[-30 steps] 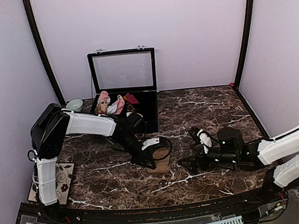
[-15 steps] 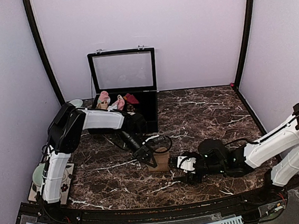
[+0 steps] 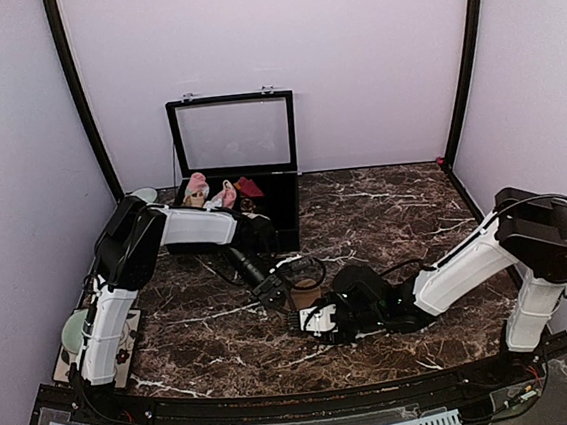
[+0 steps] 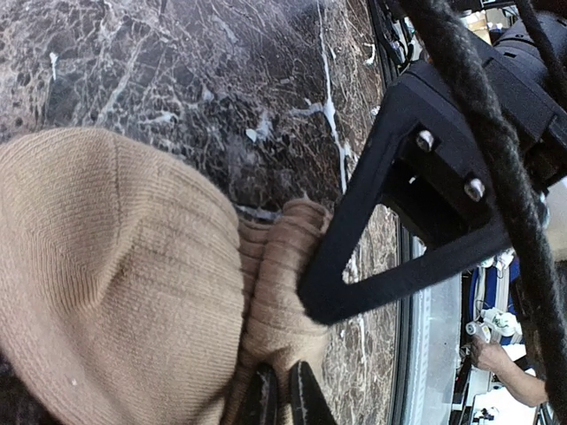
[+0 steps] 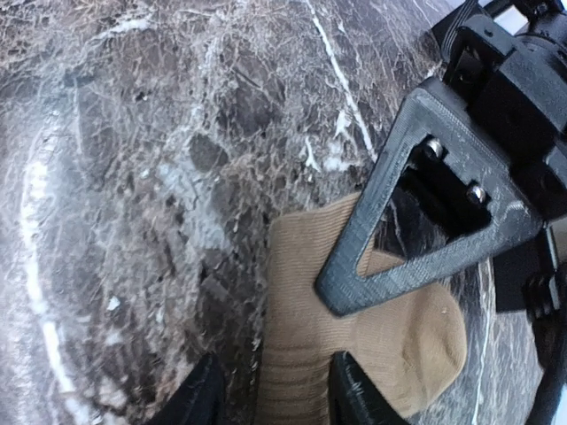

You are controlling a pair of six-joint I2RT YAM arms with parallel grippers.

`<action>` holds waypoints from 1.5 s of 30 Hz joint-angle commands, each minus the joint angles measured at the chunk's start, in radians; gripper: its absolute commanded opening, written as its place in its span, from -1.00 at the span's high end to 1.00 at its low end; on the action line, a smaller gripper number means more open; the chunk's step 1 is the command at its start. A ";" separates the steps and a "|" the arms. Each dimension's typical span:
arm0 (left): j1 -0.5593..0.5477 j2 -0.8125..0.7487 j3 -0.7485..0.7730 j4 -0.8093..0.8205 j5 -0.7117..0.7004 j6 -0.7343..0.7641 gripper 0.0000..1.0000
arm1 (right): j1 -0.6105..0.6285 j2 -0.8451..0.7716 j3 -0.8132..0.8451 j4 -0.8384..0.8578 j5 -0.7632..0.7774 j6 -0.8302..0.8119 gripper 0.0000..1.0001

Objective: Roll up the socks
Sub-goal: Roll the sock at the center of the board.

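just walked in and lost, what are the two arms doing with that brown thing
Both arms are working on one tan sock lying on the marble table. The left gripper is shut on a pinch of its fabric. The right gripper straddles the ribbed cuff, jaws open and not clamped. The sock looks bunched at one end, not rolled yet.

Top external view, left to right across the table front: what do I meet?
Patterned mat, left gripper, right gripper, right arm's elbow. Tan sock omitted: it overlaps the grippers.
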 commanded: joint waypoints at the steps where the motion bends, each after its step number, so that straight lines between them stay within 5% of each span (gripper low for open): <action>1: 0.000 0.081 -0.036 -0.042 -0.231 0.002 0.85 | -0.028 0.054 0.046 0.004 -0.001 0.012 0.27; 7: 0.020 0.004 -0.069 -0.012 -0.239 0.006 0.39 | -0.097 0.117 0.102 -0.139 -0.072 0.155 0.79; 13: 0.076 -0.238 -0.214 0.112 -0.214 0.018 -0.23 | -0.106 0.138 0.072 -0.209 -0.136 0.294 0.91; 22: 0.078 -0.513 -0.440 0.327 -0.319 0.057 -0.28 | -0.168 0.186 0.098 -0.303 -0.435 0.554 1.00; 32: -0.066 -0.573 -0.563 0.429 -0.417 0.214 -0.16 | -0.287 0.371 0.180 -0.400 -0.743 0.837 1.00; 45: -0.132 -0.527 -0.543 0.543 -0.516 0.279 -0.11 | -0.339 0.419 0.185 -0.407 -0.805 0.980 1.00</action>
